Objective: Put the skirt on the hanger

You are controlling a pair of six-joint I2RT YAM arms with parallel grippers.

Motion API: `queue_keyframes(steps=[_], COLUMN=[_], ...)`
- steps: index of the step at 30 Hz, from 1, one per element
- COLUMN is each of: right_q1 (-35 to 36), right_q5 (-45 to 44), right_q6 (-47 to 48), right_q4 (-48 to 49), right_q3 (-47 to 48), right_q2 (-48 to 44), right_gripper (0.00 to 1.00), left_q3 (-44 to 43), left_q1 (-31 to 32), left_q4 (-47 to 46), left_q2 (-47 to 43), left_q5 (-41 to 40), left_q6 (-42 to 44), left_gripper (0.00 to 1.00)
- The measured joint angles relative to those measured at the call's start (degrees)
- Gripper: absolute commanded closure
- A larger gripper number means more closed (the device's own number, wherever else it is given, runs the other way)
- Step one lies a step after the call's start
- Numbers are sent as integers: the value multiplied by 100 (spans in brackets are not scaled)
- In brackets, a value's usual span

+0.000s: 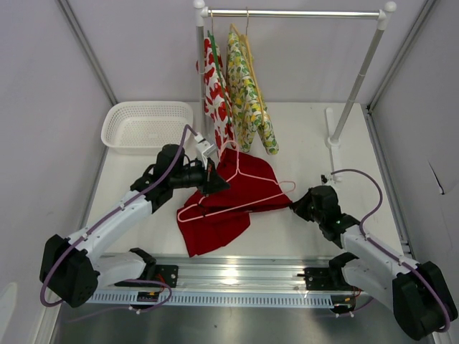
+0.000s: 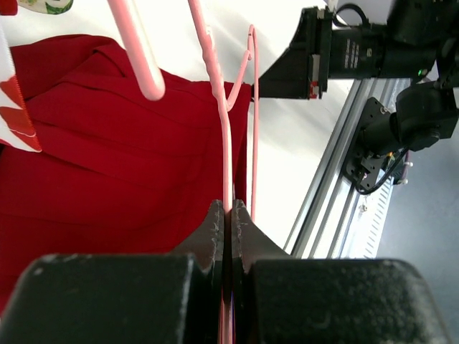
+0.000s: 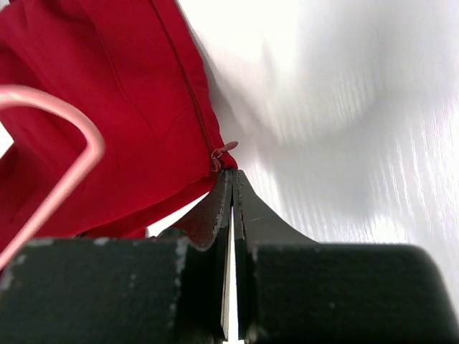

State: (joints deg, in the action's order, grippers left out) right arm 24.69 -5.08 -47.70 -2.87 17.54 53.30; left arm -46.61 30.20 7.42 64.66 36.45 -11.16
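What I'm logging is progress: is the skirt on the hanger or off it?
Off. The skirt lies crumpled on the table; the hanger lies over it, wire pinched by the left gripper.

Left gripper (image 2: pixel 228 209) clamped on pink hanger (image 2: pixel 224 143) wire — red skirt (image 2: pixel 107 165) spread beneath.

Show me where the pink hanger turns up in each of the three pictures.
Top external: the hanger sits over the skirt at the picture's centre.
Left wrist: the hanger's wire runs up the middle from the shut left gripper.
Right wrist: only a bent end of the hanger shows, at the left edge.
Shared landmark: the skirt, red cloth right by the hanger in every view.
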Motion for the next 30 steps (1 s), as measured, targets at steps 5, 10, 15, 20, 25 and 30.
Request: queue_keyframes(steps=[5,10,15,20,25,30], right_q1=[-214,-400,-656,-887,-999,-1034], right_q5=[197,341,549,828,1034,1093], right_q6=[190,382,540,691,852,1032], right_q4=[-7,-37,-85,-210,-345,-431], right_q3=[227,424,529,546,601,688], right_q2=[225,354,361,393,402,466], right_gripper=[100,100,100,100,100,100], left_q3=[0,-2,-2,-9,-81,-142], left_q1=[2,120,286,483,669,876], left_q4=[44,234,378,472,551,575], left_q2=[-9,-11,-11,-11,-9,-7], left_q5=[63,-31,-149,-470,-798,-1106], left_q6=[101,275,428,568,673,796], left_gripper=[100,100,100,100,100,100])
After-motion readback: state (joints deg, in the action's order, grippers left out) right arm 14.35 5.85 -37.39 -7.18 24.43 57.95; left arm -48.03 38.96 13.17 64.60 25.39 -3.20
